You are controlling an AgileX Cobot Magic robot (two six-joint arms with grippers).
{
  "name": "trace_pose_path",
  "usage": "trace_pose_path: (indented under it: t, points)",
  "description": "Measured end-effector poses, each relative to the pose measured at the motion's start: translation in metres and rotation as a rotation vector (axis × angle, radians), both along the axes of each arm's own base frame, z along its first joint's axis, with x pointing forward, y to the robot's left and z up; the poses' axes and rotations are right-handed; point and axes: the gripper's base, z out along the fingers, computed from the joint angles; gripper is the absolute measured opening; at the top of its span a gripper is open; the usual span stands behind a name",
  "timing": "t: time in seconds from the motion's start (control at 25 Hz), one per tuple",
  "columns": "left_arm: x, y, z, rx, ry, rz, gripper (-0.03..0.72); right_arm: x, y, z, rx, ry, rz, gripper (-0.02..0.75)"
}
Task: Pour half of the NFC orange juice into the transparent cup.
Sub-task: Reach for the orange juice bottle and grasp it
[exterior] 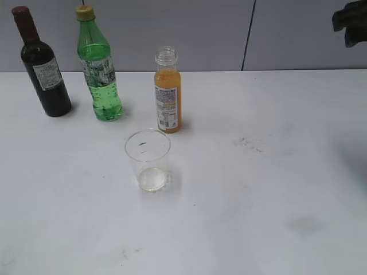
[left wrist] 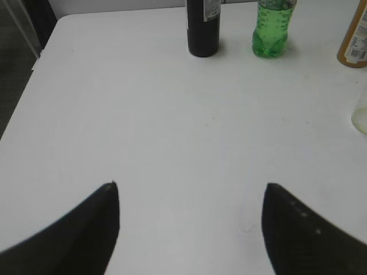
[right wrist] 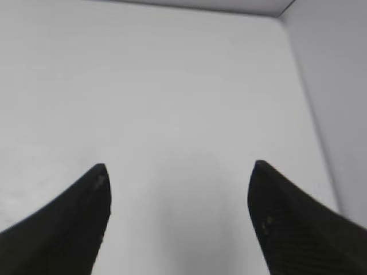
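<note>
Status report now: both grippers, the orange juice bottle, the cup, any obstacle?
Left gripper open, empty. Right gripper open, empty. Orange juice bottle upright, uncapped, untouched; transparent cup empty, just in front. Nothing blocking.

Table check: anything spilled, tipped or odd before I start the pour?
Nothing spilled or tipped. The orange juice bottle stands upright and uncapped behind the transparent cup, which is upright and looks empty. Only faint dark smudges mark the table. Both claws are open, clear of everything.
</note>
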Motion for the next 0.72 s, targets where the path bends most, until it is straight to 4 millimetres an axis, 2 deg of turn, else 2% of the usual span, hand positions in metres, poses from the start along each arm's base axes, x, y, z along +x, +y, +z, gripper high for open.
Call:
trace_pose_path:
  t: [0.16, 0.24, 0.36, 0.44, 0.56, 0.72]
  points:
    - [0.000, 0.000, 0.000, 0.000, 0.000, 0.000, 0.587, 0.002, -0.018, 0.021, 0.263, 0.110, 0.029, 0.573]
    - [0.000, 0.000, 0.000, 0.000, 0.000, 0.000, 0.587, 0.002, -0.030, 0.029, 0.323, 0.133, 0.028, 0.573]
    - [0.000, 0.000, 0.000, 0.000, 0.000, 0.000, 0.587, -0.008, -0.042, 0.031, 0.316, 0.243, 0.026, 0.573]
    - [0.000, 0.000, 0.000, 0.000, 0.000, 0.000, 0.587, -0.019, -0.042, 0.031, 0.305, 0.328, 0.047, 0.573]
    - [0.000, 0.000, 0.000, 0.000, 0.000, 0.000, 0.587, -0.038, -0.040, 0.038, 0.317, 0.341, 0.096, 0.572]
    - [0.000, 0.000, 0.000, 0.000, 0.000, 0.000, 0.587, -0.089, -0.041, 0.046, 0.308, 0.320, 0.128, 0.572]
